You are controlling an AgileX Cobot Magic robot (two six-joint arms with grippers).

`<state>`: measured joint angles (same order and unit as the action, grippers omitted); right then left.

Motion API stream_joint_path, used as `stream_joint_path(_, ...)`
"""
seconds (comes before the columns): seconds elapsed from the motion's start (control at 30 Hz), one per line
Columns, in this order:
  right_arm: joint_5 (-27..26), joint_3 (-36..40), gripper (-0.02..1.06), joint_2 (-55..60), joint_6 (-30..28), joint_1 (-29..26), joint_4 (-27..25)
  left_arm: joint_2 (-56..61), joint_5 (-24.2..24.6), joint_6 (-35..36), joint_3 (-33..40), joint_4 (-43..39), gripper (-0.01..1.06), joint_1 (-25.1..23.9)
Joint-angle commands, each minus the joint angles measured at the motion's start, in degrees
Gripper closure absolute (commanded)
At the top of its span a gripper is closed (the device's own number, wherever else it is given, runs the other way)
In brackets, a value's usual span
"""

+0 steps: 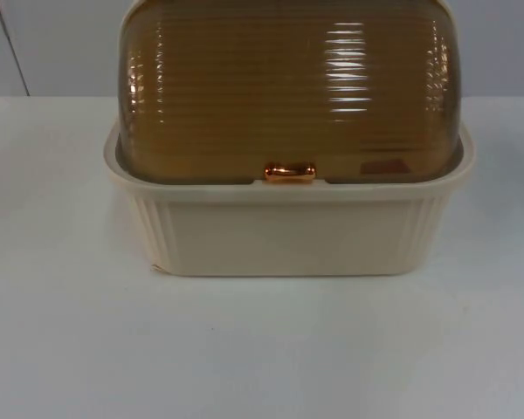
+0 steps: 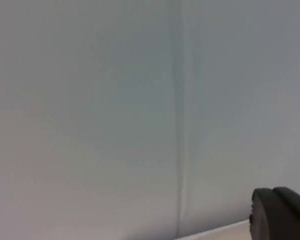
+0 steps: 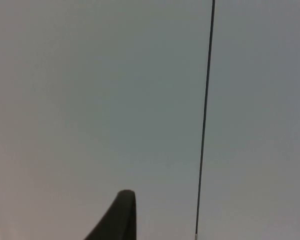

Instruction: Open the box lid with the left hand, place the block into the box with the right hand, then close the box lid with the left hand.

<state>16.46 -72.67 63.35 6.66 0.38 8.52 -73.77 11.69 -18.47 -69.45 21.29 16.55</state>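
The left gripper (image 2: pixel 280 212) shows as a black tip held up in front of the grey partition wall (image 2: pixel 90 110), near a faint upright seam (image 2: pixel 180 150) in that wall and a thin strip of the white table (image 2: pixel 215 231); this pincer is clenched, and it grasps nothing that can be seen. In the top view the box (image 1: pixel 288 240) stands at the middle of the table (image 1: pixel 262 349), well back towards the wall. Its base is cream plastic with ribbed front corners. The lid (image 1: pixel 288 87), a ribbed, see-through amber dome, is down and closed on the rim. A small shiny copper-coloured handle (image 1: pixel 289 172) sits at the middle of the lid's front edge, just above the cream rim. Through the lid, right of the handle, a dim reddish patch (image 1: pixel 384 166) shows; what it is cannot be told. The right gripper (image 3: pixel 117 217) shows likewise as a dark tip before the wall, beside a thin dark seam (image 3: pixel 206 120); its state cannot be told
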Motion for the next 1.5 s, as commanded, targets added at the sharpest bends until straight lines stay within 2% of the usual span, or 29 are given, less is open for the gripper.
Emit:
stream_joint_path(0.0,-1.25,-0.37,-0.01,-0.28,0.17,0.33,0.26,0.66,3.45,7.26,0.17,0.89,1.05,-4.76)
stream_joint_path(0.07,-1.24,-0.37,-0.01,-0.28,0.17,0.33,0.14,0.76,7.3,8.08,0.17,0.51,1.05,-9.37)
stream_joint_path(0.2,-0.68,-0.37,-0.01,-0.28,2.09,0.33,0.14,0.98,11.5,8.08,0.17,-3.41,1.05,-15.09)
stream_joint_path(0.27,-0.58,-0.37,-0.01,-0.28,2.07,0.33,0.14,1.11,12.02,8.08,0.17,-3.78,1.05,-15.5)
stream_joint_path(0.4,0.08,-0.37,-0.01,-0.28,2.07,0.33,0.14,1.44,13.74,8.91,0.17,-13.08,1.05,-18.71)
stream_joint_path(0.53,0.32,-0.37,-0.01,-0.28,2.07,0.33,0.14,1.44,13.07,12.22,0.17,-14.22,1.05,-19.34)
stream_joint_path(0.7,0.44,-0.37,-0.01,-0.28,2.39,0.33,0.14,0.96,12.88,12.91,0.17,-14.47,1.04,-19.34)
stream_joint_path(0.77,0.44,-0.37,-0.01,-0.28,3.0,0.33,0.14,0.7,13.11,12.98,0.17,-13.49,0.95,-19.05)
stream_joint_path(0.8,0.44,-0.37,-0.01,-0.28,3.0,0.33,0.14,0.7,13.11,12.98,0.17,-13.49,0.95,-19.05)
stream_joint_path(0.9,0.68,-0.37,-0.01,-0.28,3.41,0.33,0.14,0.7,12.81,12.98,0.17,-13.2,0.79,-17.29)
stream_joint_path(1.0,0.83,-0.37,-0.01,-0.28,3.41,0.33,0.14,0.7,12.03,12.83,0.17,-14.38,0.54,-15.18)
stream_joint_path(1.03,0.83,-0.37,-0.01,-0.28,3.41,0.33,0.14,0.7,12.03,12.83,0.17,-14.38,0.54,-15.18)
stream_joint_path(1.1,0.92,-0.37,-0.01,-0.28,3.41,0.33,0.14,0.7,11.08,12.83,0.17,-15.79,0.33,-13.96)
stream_joint_path(1.2,1.04,-0.37,-0.01,-0.28,3.41,0.33,0.14,0.7,9.35,12.83,0.17,-15.93,0.15,-13.86)
stream_joint_path(1.23,1.04,-0.37,-0.01,-0.28,3.41,0.33,0.14,0.7,9.35,12.83,0.17,-15.93,0.15,-13.86)
stream_joint_path(1.33,1.45,-0.37,-0.01,-0.28,3.41,1.62,0.14,0.7,9.94,12.83,-0.07,-15.93,0.02,-13.86)
stream_joint_path(1.43,1.8,-0.37,-0.01,-0.28,3.23,2.96,0.25,0.7,12.18,12.53,-1.2,-15.93,0.0,-13.86)
stream_joint_path(1.47,1.78,-0.37,-0.01,-0.28,2.93,3.73,0.25,0.7,14.53,11.18,-2.43,-16.04,0.0,-13.86)
